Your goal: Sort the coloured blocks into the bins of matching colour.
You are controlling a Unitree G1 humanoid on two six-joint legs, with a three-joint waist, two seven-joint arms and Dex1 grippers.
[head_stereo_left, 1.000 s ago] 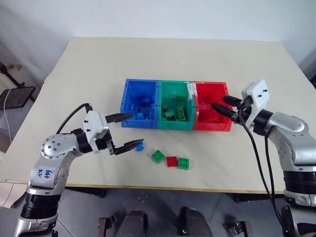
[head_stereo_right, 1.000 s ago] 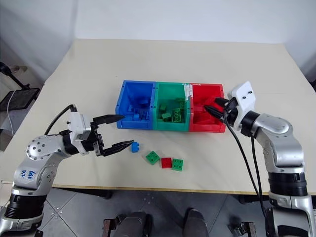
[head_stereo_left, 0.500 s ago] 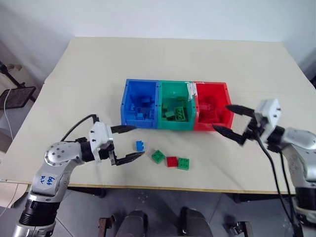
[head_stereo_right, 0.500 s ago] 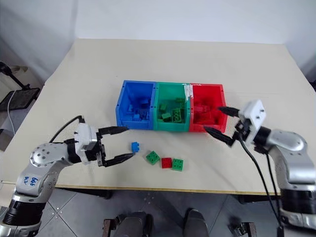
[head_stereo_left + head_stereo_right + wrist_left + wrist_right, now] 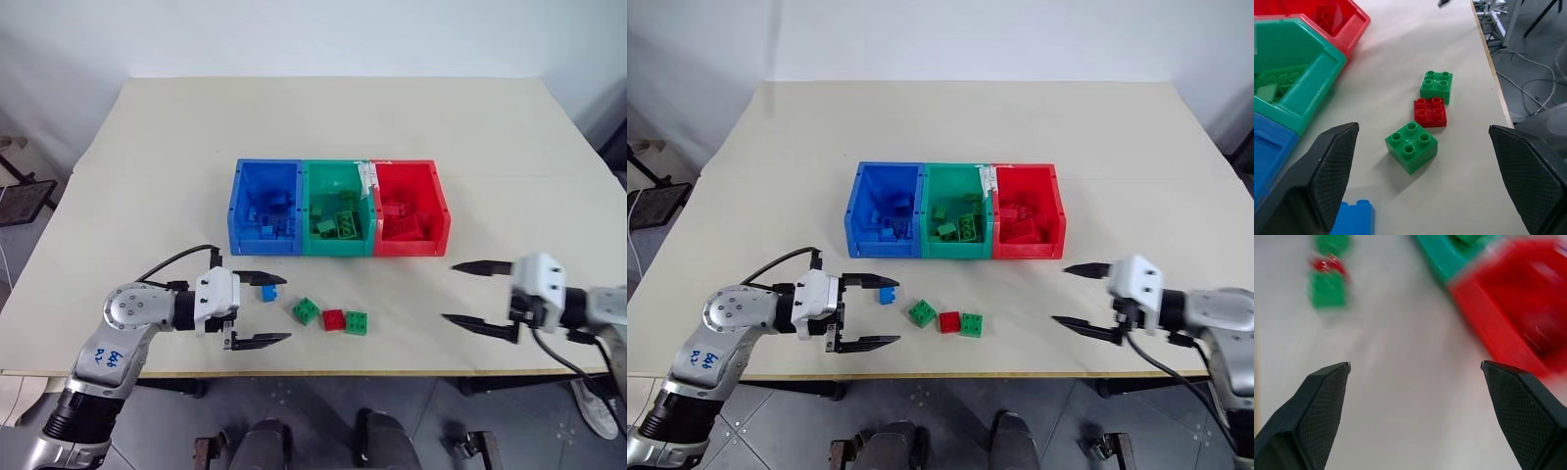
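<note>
While both grippers hang with their fingers spread and nothing between them, the table [image 5: 147,147] carries the work from largest to smallest: the joined bins, blue bin [image 5: 263,178], green bin [image 5: 335,176] and red bin [image 5: 409,176], each already holding bricks of its own colour, sit ahead of both hands, and four loose bricks lie nearer the table's front edge. The left gripper [image 5: 263,309] has the blue brick [image 5: 268,292] beside its upper finger, a green brick [image 5: 306,310] a little beyond its tips, then the red brick [image 5: 333,319] touching a second green brick [image 5: 357,322]. The right gripper [image 5: 477,296] points toward that row from well apart. These bricks look light, rigid and smooth-sided, so they likely slip if pinched on a corner; squeezing two flat opposite walls below the studs seems safest, and the red one, pressed against its neighbour, offers only its free sides. Compared with a second ago, the right gripper has left the red bin, opened and drawn back to the front edge, while the left has dropped lower beside the blue brick.
</note>
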